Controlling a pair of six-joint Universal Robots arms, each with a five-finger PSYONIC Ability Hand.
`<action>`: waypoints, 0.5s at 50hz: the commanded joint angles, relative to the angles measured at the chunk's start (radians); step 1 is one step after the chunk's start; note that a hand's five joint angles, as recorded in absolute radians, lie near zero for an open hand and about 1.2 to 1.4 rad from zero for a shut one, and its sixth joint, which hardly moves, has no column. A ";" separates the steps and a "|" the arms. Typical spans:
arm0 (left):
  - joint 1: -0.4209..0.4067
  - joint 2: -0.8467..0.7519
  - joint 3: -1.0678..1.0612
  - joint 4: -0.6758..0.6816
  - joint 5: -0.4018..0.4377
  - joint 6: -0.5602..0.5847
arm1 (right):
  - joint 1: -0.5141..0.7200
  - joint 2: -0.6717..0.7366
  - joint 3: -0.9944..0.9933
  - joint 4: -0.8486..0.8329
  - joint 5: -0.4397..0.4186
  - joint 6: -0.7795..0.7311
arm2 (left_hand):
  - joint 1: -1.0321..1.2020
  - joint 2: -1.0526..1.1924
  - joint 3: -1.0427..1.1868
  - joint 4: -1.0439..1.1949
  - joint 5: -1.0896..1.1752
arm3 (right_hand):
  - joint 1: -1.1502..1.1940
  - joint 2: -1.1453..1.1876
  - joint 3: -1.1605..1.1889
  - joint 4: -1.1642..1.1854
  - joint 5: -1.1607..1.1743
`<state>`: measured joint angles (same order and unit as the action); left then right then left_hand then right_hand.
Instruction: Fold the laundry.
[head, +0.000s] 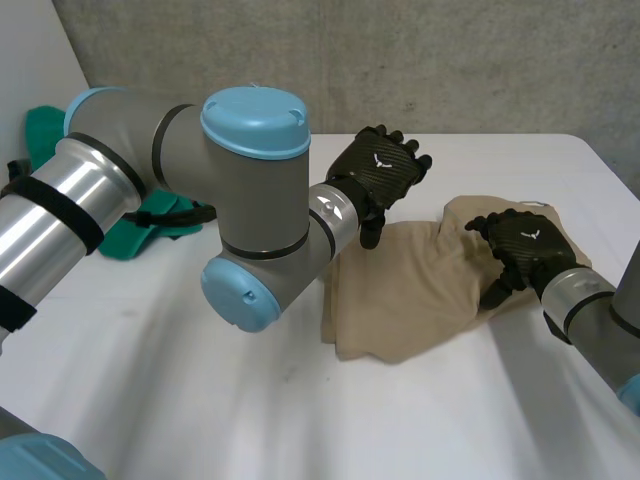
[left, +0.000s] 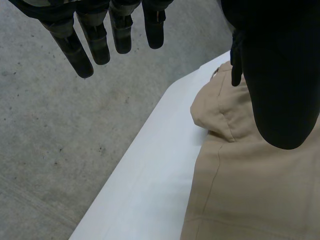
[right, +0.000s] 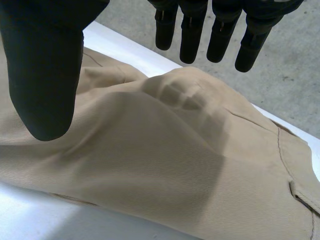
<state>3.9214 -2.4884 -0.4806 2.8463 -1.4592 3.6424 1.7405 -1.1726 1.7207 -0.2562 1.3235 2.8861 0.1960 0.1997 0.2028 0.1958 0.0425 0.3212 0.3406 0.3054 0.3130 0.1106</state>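
Note:
A tan garment (head: 410, 290), seemingly trousers, lies partly folded and rumpled on the white table (head: 180, 390), right of the middle. My left hand (head: 380, 168) hovers over the garment's far left edge, open and holding nothing. In the left wrist view its fingers (left: 100, 40) hang straight beyond the table's far edge, and the tan garment (left: 250, 190) lies under the thumb. My right hand (head: 525, 243) is above the garment's right part, also open. Its thumb (right: 42, 65) and straight fingers stand clear over a raised hump of the tan garment (right: 150, 150).
Green cloth (head: 150, 225) lies at the table's far left, behind my left arm, which reaches across the table's middle. A concrete wall stands behind the table, and concrete floor (left: 60, 125) lies beyond its far edge (left: 150, 165).

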 joint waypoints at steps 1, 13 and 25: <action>-0.054 0.032 -0.007 -0.001 -0.012 -0.001 | -0.148 -0.038 -0.085 0.044 -0.001 -0.004 | -0.021 -0.025 -0.028 -0.021 -0.043 | -0.147 -0.166 -0.131 -0.138 -0.111; -0.068 0.092 -0.056 0.002 -0.010 -0.025 | -0.309 0.085 -0.197 0.144 -0.043 -0.214 | -0.021 -0.025 -0.028 -0.021 -0.043 | -0.100 -0.119 -0.084 -0.091 -0.064; -0.070 0.109 -0.079 0.007 0.000 -0.045 | -0.364 0.202 -0.199 0.089 -0.200 -0.249 | -0.021 -0.025 -0.028 -0.021 -0.043 | -0.097 -0.116 -0.081 -0.088 -0.061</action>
<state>3.8515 -2.3796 -0.5564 2.8499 -1.4622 3.5984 1.3892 -1.0092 1.5154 -0.1293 1.2215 2.6157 0.1961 0.1997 0.2027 0.1951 0.0425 0.2116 0.3406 0.2014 0.1989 0.0382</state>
